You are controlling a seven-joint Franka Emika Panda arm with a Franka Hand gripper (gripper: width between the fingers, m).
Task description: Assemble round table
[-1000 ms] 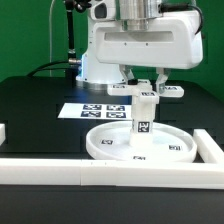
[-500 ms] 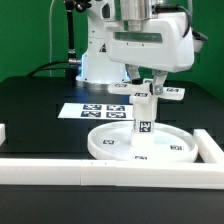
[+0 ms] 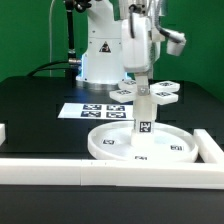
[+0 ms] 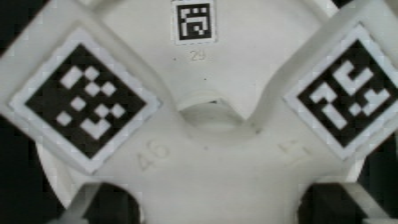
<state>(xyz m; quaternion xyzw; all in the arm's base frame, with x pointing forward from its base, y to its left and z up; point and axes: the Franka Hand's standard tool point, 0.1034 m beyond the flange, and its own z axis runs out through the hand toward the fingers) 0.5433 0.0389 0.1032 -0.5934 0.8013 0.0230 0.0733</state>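
Up close at the wrist, the tool (image 4: 210, 195) grips the tagged base (image 4: 196, 110); outside, leg (image 3: 142, 118) stands on disc (image 3: 140, 143).

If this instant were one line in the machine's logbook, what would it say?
step: fitting cross-shaped base onto leg | leg: upright on round disc | gripper: over the base, grip unclear

No words or brands could be read, just small numbers. Black-white square tags showed: on the base (image 4: 199, 120), the leg (image 3: 143, 124), the disc (image 3: 140, 147) and the marker board (image 3: 96, 110).
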